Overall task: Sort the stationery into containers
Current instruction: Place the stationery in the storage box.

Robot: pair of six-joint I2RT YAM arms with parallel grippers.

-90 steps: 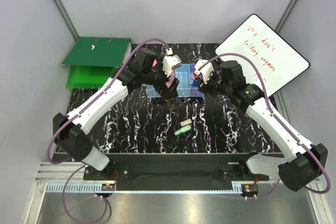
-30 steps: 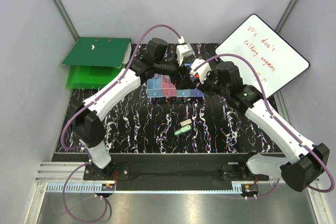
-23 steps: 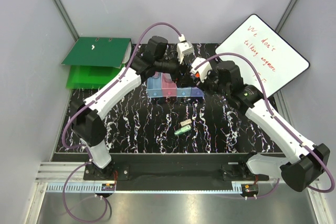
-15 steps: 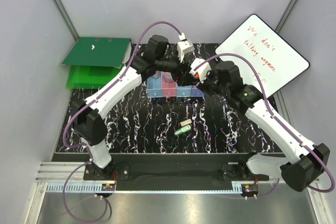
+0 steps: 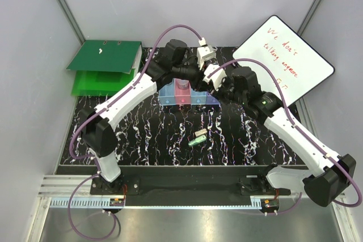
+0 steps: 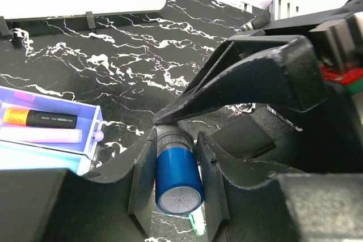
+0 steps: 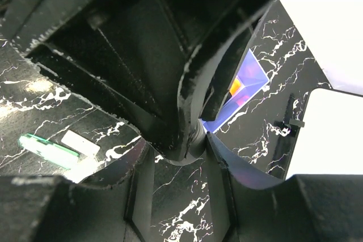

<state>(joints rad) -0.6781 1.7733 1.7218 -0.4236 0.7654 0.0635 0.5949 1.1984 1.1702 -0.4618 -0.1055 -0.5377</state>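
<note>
Above the table, just right of the containers (image 5: 181, 96), my two grippers meet nose to nose. A blue tube (image 6: 178, 177) with a grey ribbed neck sits between the fingers of my left gripper (image 6: 177, 140), which press on both its sides. Its dark far end (image 7: 190, 140) is pinched by my right gripper (image 7: 178, 143). The purple bin (image 6: 93, 134) at the row's right end holds an orange-capped marker (image 6: 34, 118) and a pale pink piece (image 6: 39, 135). A green piece (image 5: 197, 140) and a beige piece (image 5: 200, 132) lie on the table nearer the bases.
Green binders (image 5: 105, 66) are stacked at the back left. A whiteboard (image 5: 283, 60) with red writing leans at the back right. Grey walls close in both sides. The black marbled table (image 5: 142, 134) stretches in front of the bins.
My left gripper has slid a little to the right and closed its wide-open fingers onto the blue tube. The right arm has stayed almost still, holding the tube's other end.
</note>
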